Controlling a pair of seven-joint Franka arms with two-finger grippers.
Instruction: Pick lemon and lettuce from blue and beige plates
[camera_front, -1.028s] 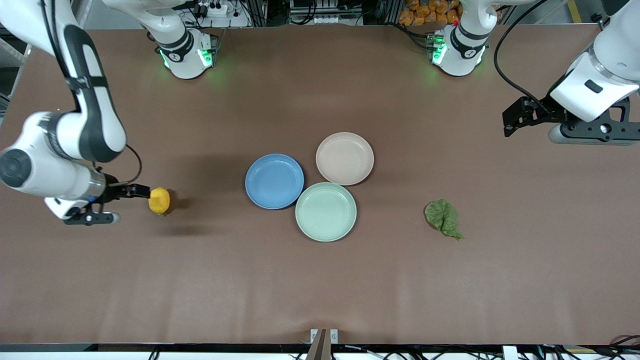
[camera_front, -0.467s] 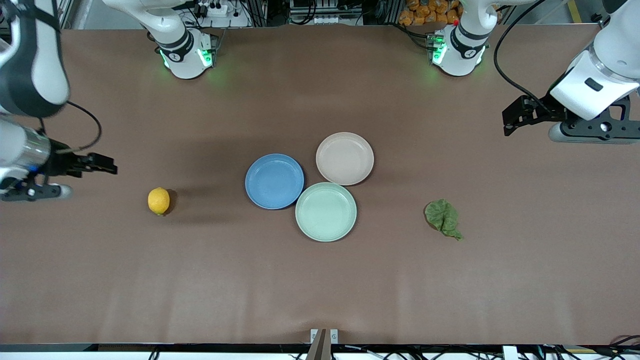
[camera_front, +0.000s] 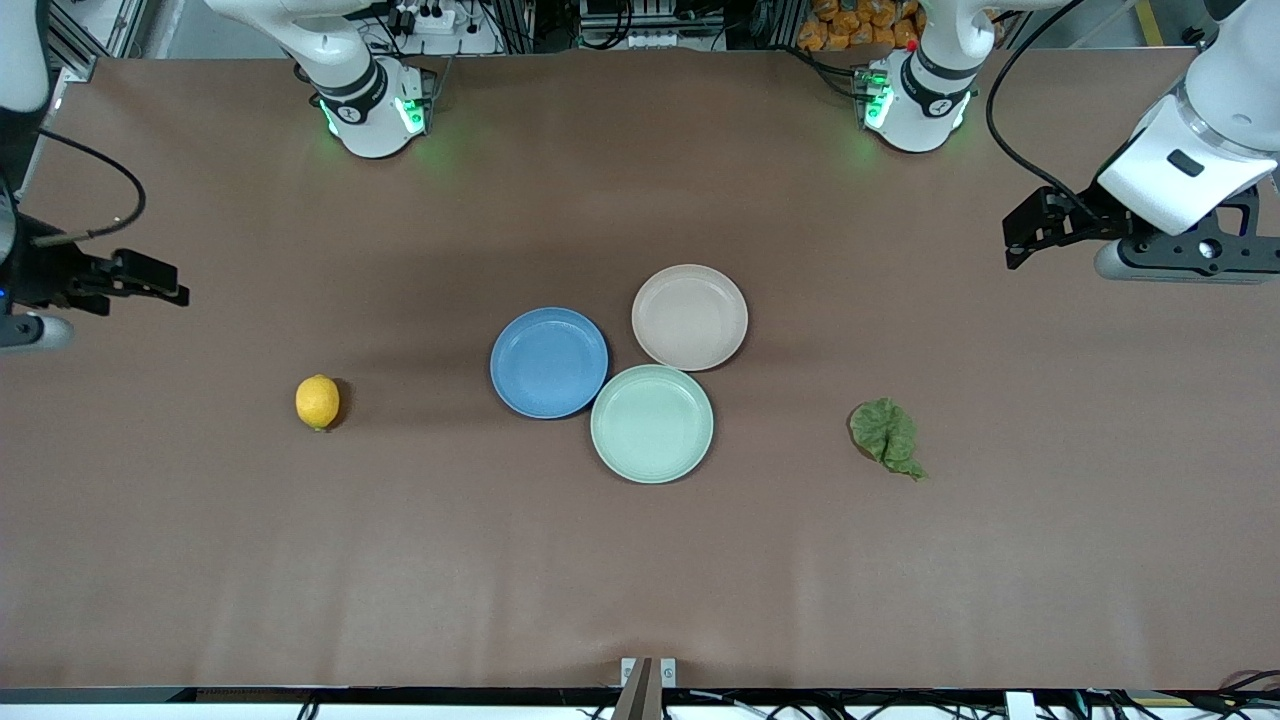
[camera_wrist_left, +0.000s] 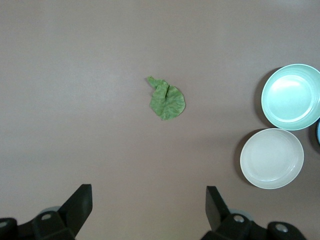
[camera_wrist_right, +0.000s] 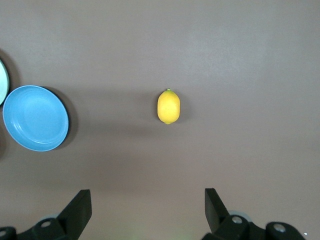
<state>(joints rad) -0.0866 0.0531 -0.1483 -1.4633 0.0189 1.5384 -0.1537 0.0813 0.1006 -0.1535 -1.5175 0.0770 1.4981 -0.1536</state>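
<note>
The lemon (camera_front: 317, 402) lies on the bare table toward the right arm's end, also in the right wrist view (camera_wrist_right: 168, 106). The lettuce (camera_front: 886, 435) lies on the table toward the left arm's end, also in the left wrist view (camera_wrist_left: 167, 99). The blue plate (camera_front: 549, 362) and the beige plate (camera_front: 690, 316) sit mid-table, both empty. My right gripper (camera_front: 160, 281) is open and empty, raised over the table's edge at the right arm's end. My left gripper (camera_front: 1030, 236) is open and empty, raised over the left arm's end.
A pale mint-green plate (camera_front: 652, 423) touches the blue and beige plates, nearer the front camera, and is empty. The arm bases (camera_front: 372, 110) stand along the table's back edge.
My right gripper has let go of the lemon, risen and drawn back toward the table's end. The lemon stays where it was set. The left arm has barely moved.
</note>
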